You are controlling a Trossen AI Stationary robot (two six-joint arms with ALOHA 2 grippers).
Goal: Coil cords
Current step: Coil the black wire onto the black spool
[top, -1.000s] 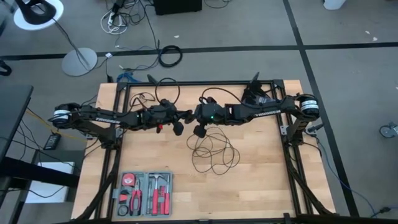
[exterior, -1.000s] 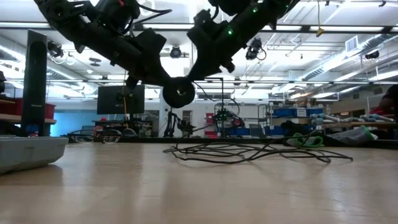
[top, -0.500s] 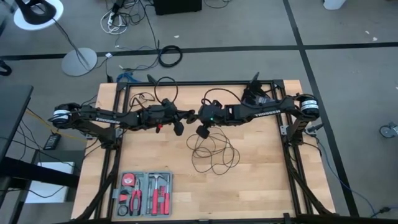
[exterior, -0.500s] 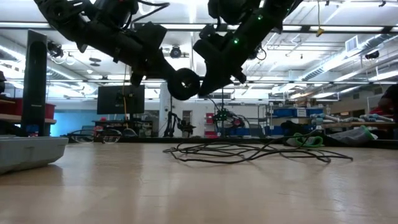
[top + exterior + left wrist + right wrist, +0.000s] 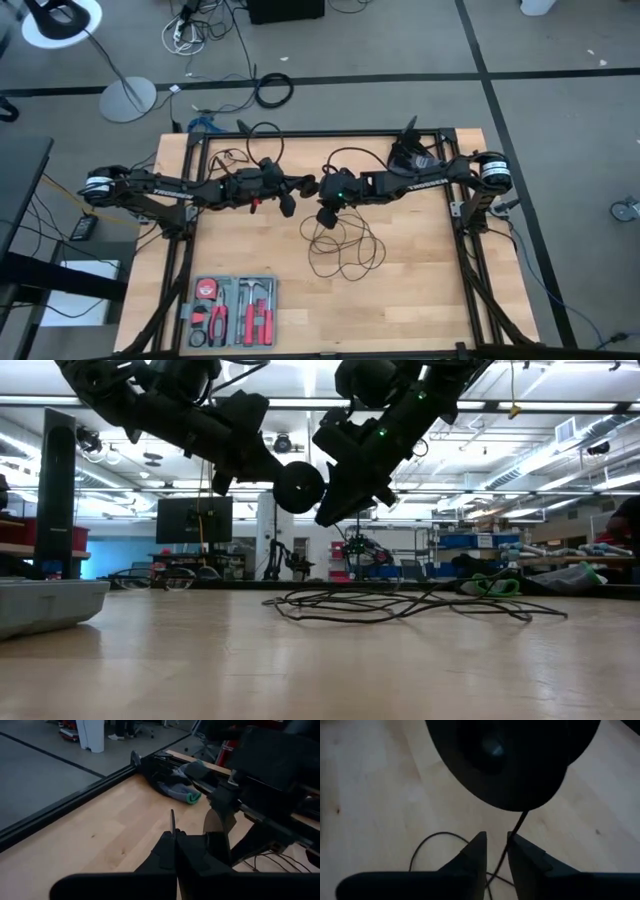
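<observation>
Left gripper (image 5: 262, 463) clamps puck (image 5: 299, 487) above table (image 5: 420, 270); right gripper (image 5: 494, 851), fingers slightly apart, straddles cord (image 5: 345, 245) just beside puck. Loops lie below. Loose hold risks cord slipping, tangling.

Your thin black looped cord (image 5: 342, 243) lies mid pale wooden tabletop (image 5: 420, 280); the grey tool tray (image 5: 232, 312) sits front-left.

Bright ceiling lights (image 5: 300, 405) are flooding the room evenly, leaving both arms (image 5: 200, 420) showing as dark silhouettes in the low view. The table (image 5: 420, 270) is showing only soft shadows, and the round puck (image 5: 505, 760) is blurring, out of focus.
</observation>
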